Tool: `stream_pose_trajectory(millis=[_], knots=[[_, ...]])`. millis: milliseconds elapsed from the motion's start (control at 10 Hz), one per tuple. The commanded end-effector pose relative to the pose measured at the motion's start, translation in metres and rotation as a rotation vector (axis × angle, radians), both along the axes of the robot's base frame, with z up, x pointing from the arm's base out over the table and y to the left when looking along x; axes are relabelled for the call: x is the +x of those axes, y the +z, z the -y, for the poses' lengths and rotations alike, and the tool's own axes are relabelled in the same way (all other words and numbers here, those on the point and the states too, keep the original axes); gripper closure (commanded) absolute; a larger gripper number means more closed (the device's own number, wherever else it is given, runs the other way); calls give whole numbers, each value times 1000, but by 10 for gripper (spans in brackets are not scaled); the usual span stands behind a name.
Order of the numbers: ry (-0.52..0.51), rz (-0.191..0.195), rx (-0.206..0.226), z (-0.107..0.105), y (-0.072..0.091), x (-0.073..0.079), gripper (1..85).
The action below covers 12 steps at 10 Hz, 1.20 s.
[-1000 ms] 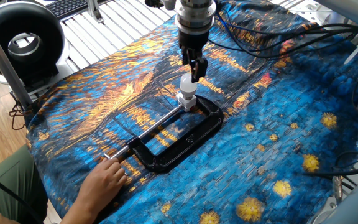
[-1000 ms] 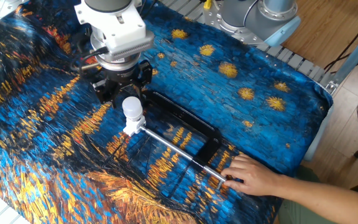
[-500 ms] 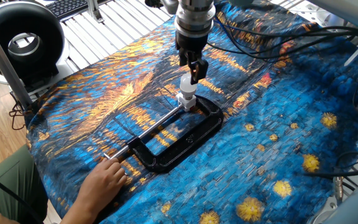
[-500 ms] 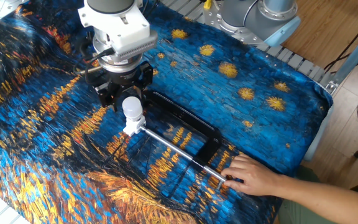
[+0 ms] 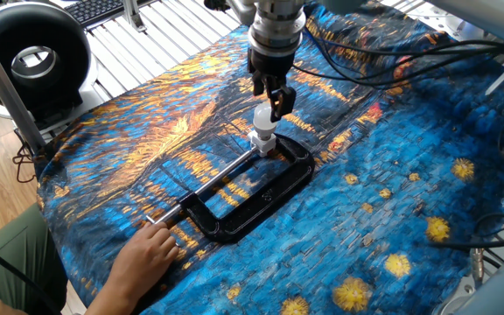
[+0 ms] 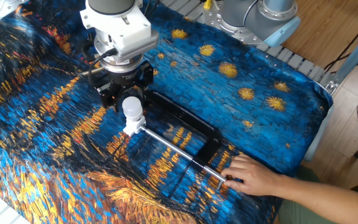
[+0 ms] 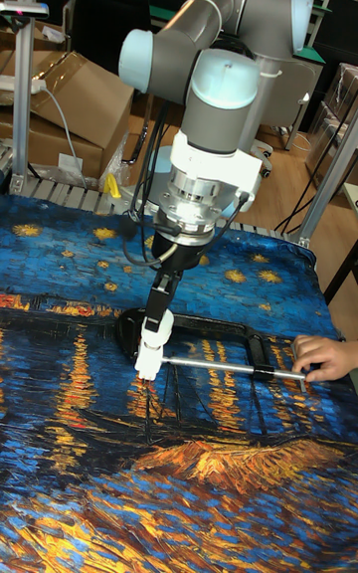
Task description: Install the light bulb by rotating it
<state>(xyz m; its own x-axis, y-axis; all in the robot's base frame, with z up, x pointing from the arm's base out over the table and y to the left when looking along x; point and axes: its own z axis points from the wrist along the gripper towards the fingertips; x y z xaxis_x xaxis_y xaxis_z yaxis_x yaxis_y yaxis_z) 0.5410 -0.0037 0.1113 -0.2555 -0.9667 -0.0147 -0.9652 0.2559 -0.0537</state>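
One light bulb point(image 5: 263, 117) stands upright on its white socket base point(image 5: 262, 140), seated at the far jaw end of the black C-clamp point(image 5: 261, 194). My tool point(image 5: 274, 98) hangs just above the clamp's far end, its fingers apart on either side of the bulb's top; I cannot tell whether they touch it. At the clamp's screw end, a person's hand point(image 5: 148, 255) holds the handle on the painted-cloth surface point(image 5: 392, 192).

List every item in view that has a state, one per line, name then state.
light bulb: upright, seated in the white socket base.
white socket base: pressed by the clamp's screw rod.
black C-clamp: flat on the cloth, its rod end held by a hand.
gripper: just above the bulb; open.
hand: resting on the cloth, fingers at the rod's end.
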Motion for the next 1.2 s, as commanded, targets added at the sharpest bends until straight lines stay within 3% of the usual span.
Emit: stream_pose_trajectory(millis=[0,800,1100], knots=[[-3,9,17,-2,-2,1,160],[-32,35,22,-2,-8,8,190],[-50,34,22,-3,-9,7,247]])
